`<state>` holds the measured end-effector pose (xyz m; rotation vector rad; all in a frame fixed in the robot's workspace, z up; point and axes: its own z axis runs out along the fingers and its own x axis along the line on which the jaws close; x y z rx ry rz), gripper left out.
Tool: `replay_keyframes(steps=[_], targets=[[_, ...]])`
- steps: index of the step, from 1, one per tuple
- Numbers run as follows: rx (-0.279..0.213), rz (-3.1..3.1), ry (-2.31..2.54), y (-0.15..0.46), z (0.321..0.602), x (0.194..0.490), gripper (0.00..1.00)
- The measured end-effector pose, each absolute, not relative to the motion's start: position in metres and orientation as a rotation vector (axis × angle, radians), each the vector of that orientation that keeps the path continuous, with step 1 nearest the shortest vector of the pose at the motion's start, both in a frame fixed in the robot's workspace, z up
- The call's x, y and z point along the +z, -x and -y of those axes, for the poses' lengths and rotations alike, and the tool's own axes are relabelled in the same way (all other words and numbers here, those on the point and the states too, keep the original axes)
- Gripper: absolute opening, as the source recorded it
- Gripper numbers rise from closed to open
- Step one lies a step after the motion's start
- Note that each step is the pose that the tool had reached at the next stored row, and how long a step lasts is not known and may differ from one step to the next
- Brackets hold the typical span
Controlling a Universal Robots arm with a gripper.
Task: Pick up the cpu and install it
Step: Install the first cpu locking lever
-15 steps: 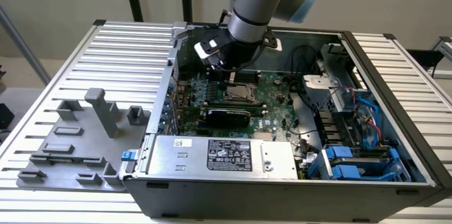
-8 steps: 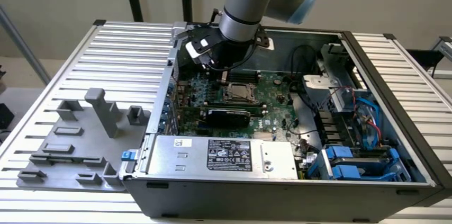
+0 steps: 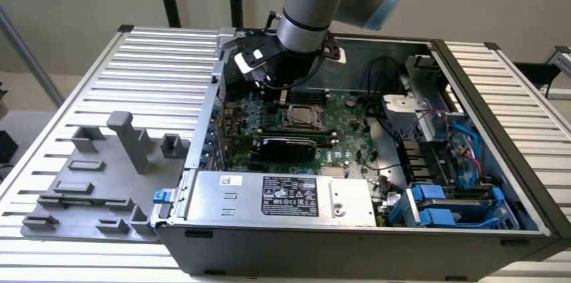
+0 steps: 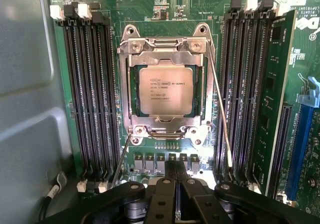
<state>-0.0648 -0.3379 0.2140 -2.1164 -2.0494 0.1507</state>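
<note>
The cpu [image 4: 166, 91], a flat silver square with printed text, lies in the motherboard socket under its metal frame [image 4: 166, 46]. In the exterior view the cpu [image 3: 301, 117] sits mid-board inside the open computer case. My gripper [image 4: 175, 170] hovers above the board just beside the socket. Its black fingers are pressed together with nothing between them. From the exterior view, the gripper [image 3: 278, 89] hangs under the arm, close to the socket's far side.
Black memory slots [image 4: 92, 94] flank the socket, and a green card [image 4: 272, 99] stands beside the other bank. The grey case wall [image 4: 25, 109] is close. A grey power supply [image 3: 281, 197], a black card [image 3: 287, 144] and a grey fixture [image 3: 98, 182] are nearby.
</note>
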Motion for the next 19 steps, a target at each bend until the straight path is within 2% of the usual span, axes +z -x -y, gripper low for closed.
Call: replay_keyframes(steps=[7, 19], targets=[[0.148, 2.048, 2.116, 0.066, 0.338, 0.216, 0.12], [0.132, 2.028, 2.113, 0.072, 0.346, 0.245, 0.12]])
